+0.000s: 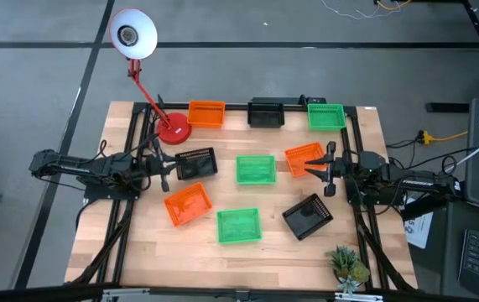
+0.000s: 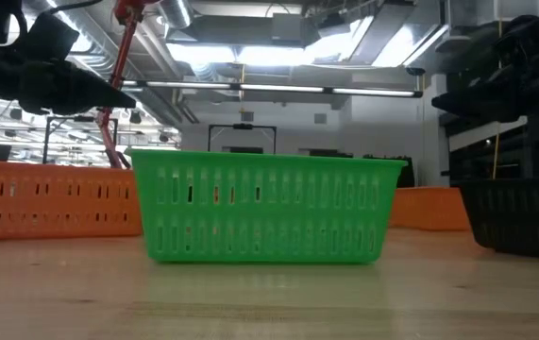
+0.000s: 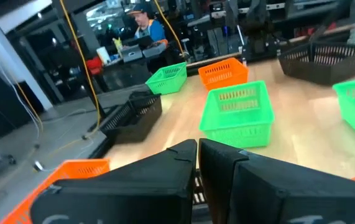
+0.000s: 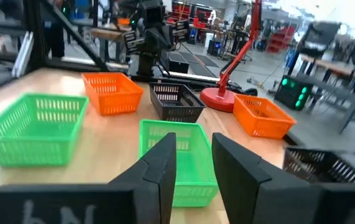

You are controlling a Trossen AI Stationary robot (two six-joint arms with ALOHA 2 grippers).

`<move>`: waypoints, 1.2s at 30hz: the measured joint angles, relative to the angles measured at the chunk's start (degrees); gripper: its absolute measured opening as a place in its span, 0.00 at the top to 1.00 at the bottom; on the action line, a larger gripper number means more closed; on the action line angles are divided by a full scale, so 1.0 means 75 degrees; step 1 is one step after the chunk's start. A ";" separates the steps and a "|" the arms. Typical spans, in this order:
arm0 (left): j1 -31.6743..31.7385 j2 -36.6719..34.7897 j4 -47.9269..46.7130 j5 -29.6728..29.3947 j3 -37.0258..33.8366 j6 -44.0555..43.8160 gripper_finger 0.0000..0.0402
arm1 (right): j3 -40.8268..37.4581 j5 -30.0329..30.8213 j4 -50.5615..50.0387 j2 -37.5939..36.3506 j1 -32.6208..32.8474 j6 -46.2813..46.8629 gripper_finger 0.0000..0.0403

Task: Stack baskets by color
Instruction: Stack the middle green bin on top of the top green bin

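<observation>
Nine baskets lie singly on the wooden table (image 1: 147, 252), none stacked. At the left edge the left gripper (image 1: 165, 170) hangs with fingers closed on nothing, just beside a black basket (image 1: 195, 164); a red-based lamp (image 1: 172, 128) stands behind it. An orange basket (image 1: 188, 204) lies near the front left, another orange basket (image 1: 206, 114) at the back. Centre: a green basket (image 1: 256, 169), a second green basket (image 1: 238, 225) in front, a black basket (image 1: 266, 111) behind. Right: the right gripper (image 1: 318, 167), fingers parted and empty, sits over an orange basket (image 1: 300, 157); a black basket (image 1: 307, 216) lies tilted in front, a green basket (image 1: 326, 116) at the back corner, a small plant (image 1: 347, 264) at the front corner.
</observation>
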 joint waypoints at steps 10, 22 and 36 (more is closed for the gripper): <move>-0.0001 -0.0001 0.0000 0.0000 0.0001 0.0052 0.97 | -0.0001 -0.0004 0.0001 -0.0001 0.0003 -0.0257 0.74; 0.0001 0.0000 0.0009 0.0006 -0.0001 -0.1565 0.97 | -0.0001 -0.0017 0.0001 -0.0001 0.0006 -0.0266 0.74; -0.0001 -0.0002 0.0006 0.0006 -0.0001 -0.1588 0.97 | -0.0001 -0.0017 0.0001 0.0002 0.0006 -0.0266 0.74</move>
